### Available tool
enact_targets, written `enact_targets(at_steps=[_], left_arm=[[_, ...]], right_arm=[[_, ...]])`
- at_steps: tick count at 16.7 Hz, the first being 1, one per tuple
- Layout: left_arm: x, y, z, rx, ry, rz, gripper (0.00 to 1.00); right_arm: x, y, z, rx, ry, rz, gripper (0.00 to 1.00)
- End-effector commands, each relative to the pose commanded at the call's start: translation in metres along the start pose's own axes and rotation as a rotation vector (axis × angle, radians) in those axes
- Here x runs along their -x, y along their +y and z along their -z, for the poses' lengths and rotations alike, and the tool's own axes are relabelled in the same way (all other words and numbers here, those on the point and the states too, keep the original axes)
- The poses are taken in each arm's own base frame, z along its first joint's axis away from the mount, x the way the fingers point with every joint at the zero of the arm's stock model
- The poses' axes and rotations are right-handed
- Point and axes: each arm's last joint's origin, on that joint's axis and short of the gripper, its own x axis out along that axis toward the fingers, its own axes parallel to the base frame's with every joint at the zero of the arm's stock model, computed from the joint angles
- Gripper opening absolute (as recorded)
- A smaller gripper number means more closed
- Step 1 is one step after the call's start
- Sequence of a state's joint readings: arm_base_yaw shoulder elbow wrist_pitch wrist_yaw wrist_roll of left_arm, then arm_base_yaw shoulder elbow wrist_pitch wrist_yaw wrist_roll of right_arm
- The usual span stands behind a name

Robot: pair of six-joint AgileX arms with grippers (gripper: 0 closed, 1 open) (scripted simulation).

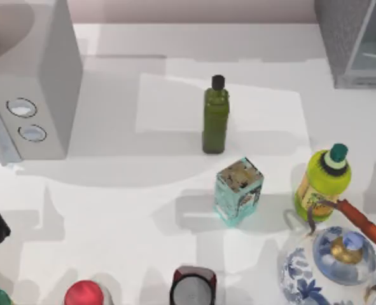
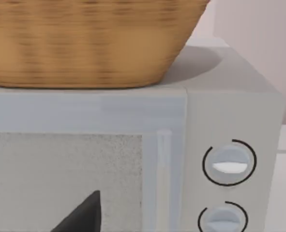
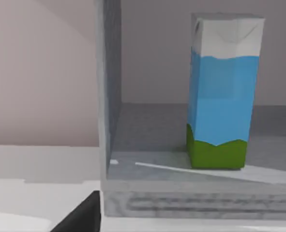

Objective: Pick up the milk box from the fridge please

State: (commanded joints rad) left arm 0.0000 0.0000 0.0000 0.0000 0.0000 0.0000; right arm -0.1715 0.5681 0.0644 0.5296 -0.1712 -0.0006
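so the milk box (image 3: 224, 92) is standing upright inside the open fridge (image 3: 109, 96) at the desk's far right, right end effector looks lined up to reach in next, can't tell if it's open.

Top view looks down; right wrist view closely faces the fridge (image 3: 109, 121) interior.

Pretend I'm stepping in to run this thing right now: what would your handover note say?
Left arm: parked facing the grey dial box with the basket on it.
Right arm: its wrist camera looks into the fridge.
Milk box: upright on the fridge floor, untouched.
Fridge: at the table's far right, interior open to view.
Done: nothing gripped yet.
Left: reach in, grasp the carton, lift it out.
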Motion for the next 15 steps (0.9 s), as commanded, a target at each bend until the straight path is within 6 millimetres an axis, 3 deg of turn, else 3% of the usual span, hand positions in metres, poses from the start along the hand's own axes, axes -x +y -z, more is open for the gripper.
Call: enact_targets(at_steps=[8, 15], left_arm=[[0.000, 0.000, 0.000, 0.000, 0.000, 0.000, 1.00], [0.000, 0.000, 0.000, 0.000, 0.000, 0.000, 1.00]], right_arm=[[-0.047, -0.045, 0.030, -0.011, 0.030, 0.001, 1.00], [-0.059, -0.076, 0.066, -0.016, 0.029, 0.002, 1.00]])
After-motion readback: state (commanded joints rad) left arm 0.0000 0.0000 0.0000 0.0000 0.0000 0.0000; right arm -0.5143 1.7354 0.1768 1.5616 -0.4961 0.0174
